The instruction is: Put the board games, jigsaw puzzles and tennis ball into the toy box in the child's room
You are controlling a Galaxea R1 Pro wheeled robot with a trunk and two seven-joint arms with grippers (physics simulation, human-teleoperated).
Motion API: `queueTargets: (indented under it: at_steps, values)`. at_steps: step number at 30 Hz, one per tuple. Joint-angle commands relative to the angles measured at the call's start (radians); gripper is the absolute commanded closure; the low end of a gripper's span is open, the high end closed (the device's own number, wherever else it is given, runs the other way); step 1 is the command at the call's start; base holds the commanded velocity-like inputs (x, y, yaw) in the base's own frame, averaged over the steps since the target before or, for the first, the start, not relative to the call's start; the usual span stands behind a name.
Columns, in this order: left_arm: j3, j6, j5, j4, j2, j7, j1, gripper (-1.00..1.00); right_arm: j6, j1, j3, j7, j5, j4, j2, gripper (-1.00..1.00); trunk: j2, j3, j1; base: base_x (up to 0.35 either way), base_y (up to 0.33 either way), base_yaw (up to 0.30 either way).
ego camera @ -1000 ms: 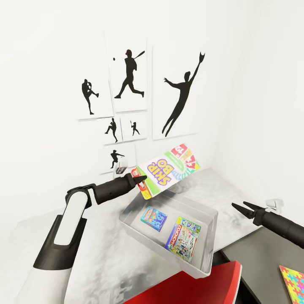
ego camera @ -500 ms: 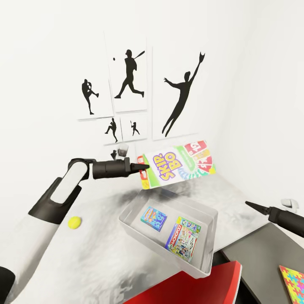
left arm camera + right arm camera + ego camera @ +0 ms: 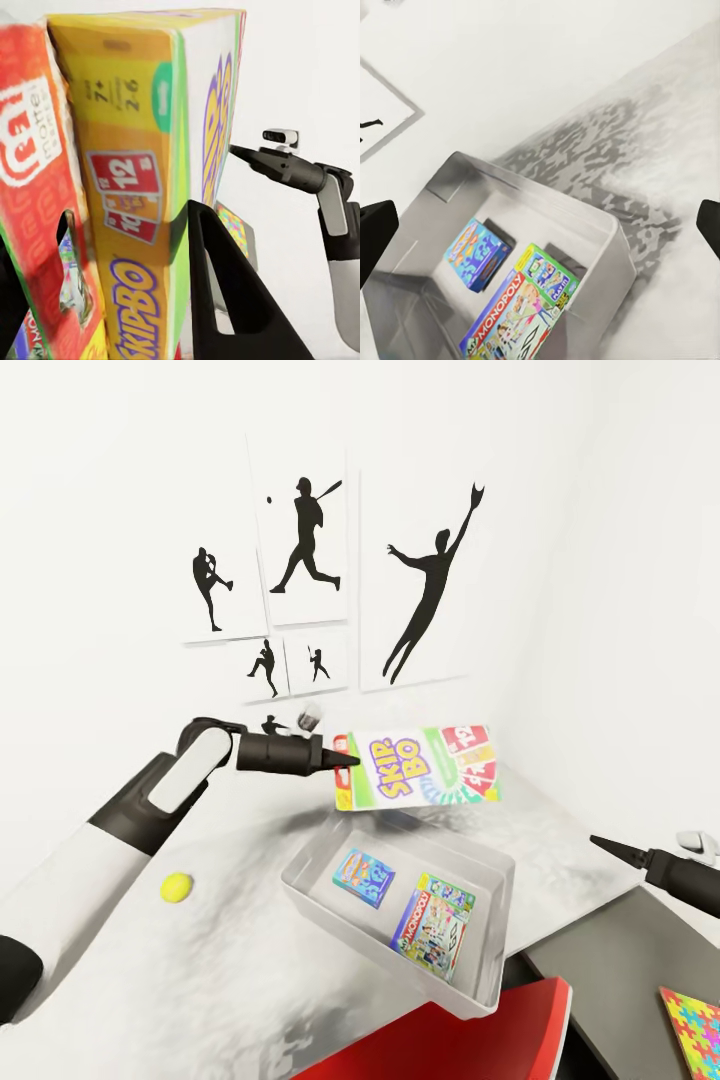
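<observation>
My left gripper (image 3: 345,761) is shut on the left end of the white-green-red Skip-Bo board game (image 3: 420,765), holding it in the air above the far side of the toy box (image 3: 300,876). In the left wrist view the fingers (image 3: 225,300) clamp the box (image 3: 135,187). A small blue board game (image 3: 365,877) and a Monopoly board game (image 3: 433,930) lie inside the toy box. The tennis ball (image 3: 178,887) rests on the table (image 3: 240,960) left of the box. My right gripper (image 3: 600,843) hovers open to the right, looking down at the toy box (image 3: 611,225). One jigsaw puzzle (image 3: 692,1025) lies at the lower right.
A red chair (image 3: 460,1035) stands close in front of the toy box. The dark grey cabinet section (image 3: 610,970) carries the puzzle. Baseball-player silhouette pictures (image 3: 310,550) hang on the white wall behind the table.
My left arm has risen and swung the Skip-Bo box from a tilt to a flatter pose further right over the toy box, uncovering the tennis ball. The right gripper has drawn back to the right.
</observation>
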Motion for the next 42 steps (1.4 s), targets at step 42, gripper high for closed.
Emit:
queueTargets:
  at_steps: [42]
  values:
    - [-0.235,0.0,-0.04,-0.001,0.15,-0.226,-0.05,1.0,-0.012,0.0,0.009,0.002,0.004,-0.002,0.012,-1.0,-0.002,-0.002,0.001,0.0,0.0,-0.038]
